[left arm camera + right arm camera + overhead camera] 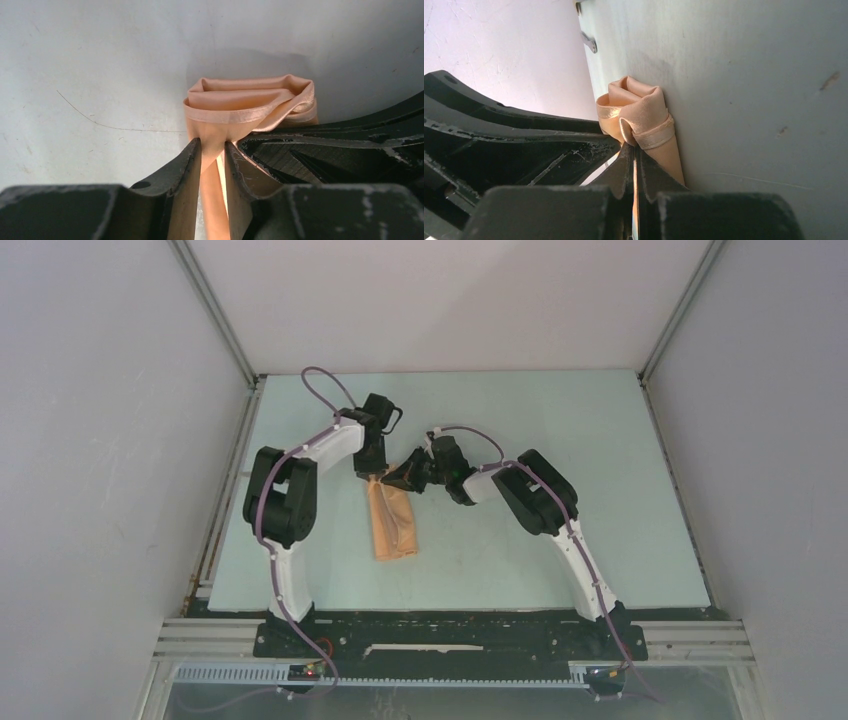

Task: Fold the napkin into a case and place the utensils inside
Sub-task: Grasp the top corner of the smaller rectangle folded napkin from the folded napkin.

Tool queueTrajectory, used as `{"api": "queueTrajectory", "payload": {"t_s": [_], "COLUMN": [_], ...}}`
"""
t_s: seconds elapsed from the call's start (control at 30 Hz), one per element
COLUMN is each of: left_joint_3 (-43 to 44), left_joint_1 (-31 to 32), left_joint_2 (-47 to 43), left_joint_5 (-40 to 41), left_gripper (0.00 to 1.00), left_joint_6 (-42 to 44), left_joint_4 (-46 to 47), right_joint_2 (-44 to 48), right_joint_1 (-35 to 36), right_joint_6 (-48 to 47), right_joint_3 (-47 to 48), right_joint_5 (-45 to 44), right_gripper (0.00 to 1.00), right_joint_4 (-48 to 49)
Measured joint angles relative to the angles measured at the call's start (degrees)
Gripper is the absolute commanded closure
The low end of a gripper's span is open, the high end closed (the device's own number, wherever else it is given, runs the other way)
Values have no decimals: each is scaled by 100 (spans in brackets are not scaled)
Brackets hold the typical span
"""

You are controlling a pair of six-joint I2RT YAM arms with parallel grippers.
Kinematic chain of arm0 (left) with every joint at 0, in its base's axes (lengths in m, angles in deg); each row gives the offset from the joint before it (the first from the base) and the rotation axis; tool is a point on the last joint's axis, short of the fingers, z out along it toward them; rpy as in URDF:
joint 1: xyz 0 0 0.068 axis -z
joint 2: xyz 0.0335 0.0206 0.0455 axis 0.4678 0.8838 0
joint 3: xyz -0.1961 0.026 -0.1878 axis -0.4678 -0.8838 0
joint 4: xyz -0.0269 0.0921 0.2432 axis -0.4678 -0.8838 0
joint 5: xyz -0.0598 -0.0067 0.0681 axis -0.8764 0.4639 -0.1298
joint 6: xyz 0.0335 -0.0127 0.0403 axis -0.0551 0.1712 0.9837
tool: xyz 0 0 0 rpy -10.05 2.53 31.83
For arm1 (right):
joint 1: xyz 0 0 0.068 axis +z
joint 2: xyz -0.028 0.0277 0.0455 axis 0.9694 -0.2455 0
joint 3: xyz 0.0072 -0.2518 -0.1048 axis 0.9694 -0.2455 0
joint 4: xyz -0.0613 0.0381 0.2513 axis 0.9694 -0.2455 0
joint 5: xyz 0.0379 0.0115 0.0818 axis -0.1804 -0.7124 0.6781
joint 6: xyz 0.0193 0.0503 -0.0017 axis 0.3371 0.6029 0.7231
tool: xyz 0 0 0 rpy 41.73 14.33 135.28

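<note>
**Folding in hand: both pincers on the far end of the napkin**

- Napkin (393, 525) lay on the tabletop (560, 440) as a narrow strip, running 12 to 6 o'clock, just off centre toward 8 o'clock. Near end flat. Far end lifted and bunched.
- Left pincer (372, 475) was at the 11 o'clock corner of the strip, part open around the cloth. The left wrist view showed a band of napkin (240, 102) between the left pincer's parted fingers, with looped layers beyond the tips.
- Right pincer (405, 478) was at the 1 o'clock corner, close beside the left one. Its wrist view showed the right pincer (634, 150) closed tight on a hemmed edge, with the napkin (639, 107) rolled up just past the tips.
- No utensils seen in any view.

Judgement: this was the folding step, part done. The strip was narrow, but its far end was held up rather than laid down.

The next move would call for the left pincer to close, then both arms to carry the gripped end together, most likely toward 6 o'clock, at matched height and pace so the layers stay square. Release should come only once the cloth lies flat. Risk: the thin, slippery cloth slides or unrolls if one side leads.
</note>
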Motion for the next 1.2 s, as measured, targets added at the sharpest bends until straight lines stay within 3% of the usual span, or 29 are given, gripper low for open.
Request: {"api": "queueTrajectory", "payload": {"t_s": [0.5,0.6,0.7,1.2], "left_joint_3": [352,356,385,118], "left_joint_1": [210,225,236,181], "left_joint_2": [280,306,317,-98], "left_joint_5": [374,417,448,229], "left_gripper": [69,77,98,100], "left_joint_6": [83,90,140,328], "left_joint_4": [-168,-175,-190,-4], "right_joint_2": [0,0,0,0], "right_joint_1": [0,0,0,22], "right_joint_6": [4,4,7,0], "right_joint_3": [-2,-2,-2,-2], "right_joint_5": [0,0,0,26], "right_gripper": [100,100,100,100], "right_joint_4": [4,4,4,7]}}
